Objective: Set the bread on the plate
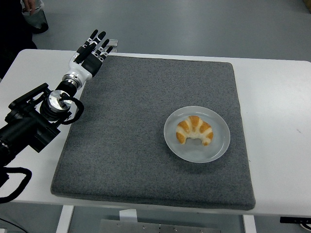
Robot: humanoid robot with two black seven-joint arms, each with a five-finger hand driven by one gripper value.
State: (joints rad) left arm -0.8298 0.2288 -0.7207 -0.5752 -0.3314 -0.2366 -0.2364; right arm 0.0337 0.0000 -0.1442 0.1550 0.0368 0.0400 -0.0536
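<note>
Left hand [91, 52] extended over the grey mat's [146, 126] far-left corner, fingers straight and spread, empty. Bread [194, 129] sits on plate [218, 145].

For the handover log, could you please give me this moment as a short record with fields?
bread: croissant lying on the plate
plate: pale, on the right half of the grey mat
left hand: empty, fingers spread, above the mat's far left corner
right hand: out of view
table: white, under the mat
task state: bread appears placed
</note>
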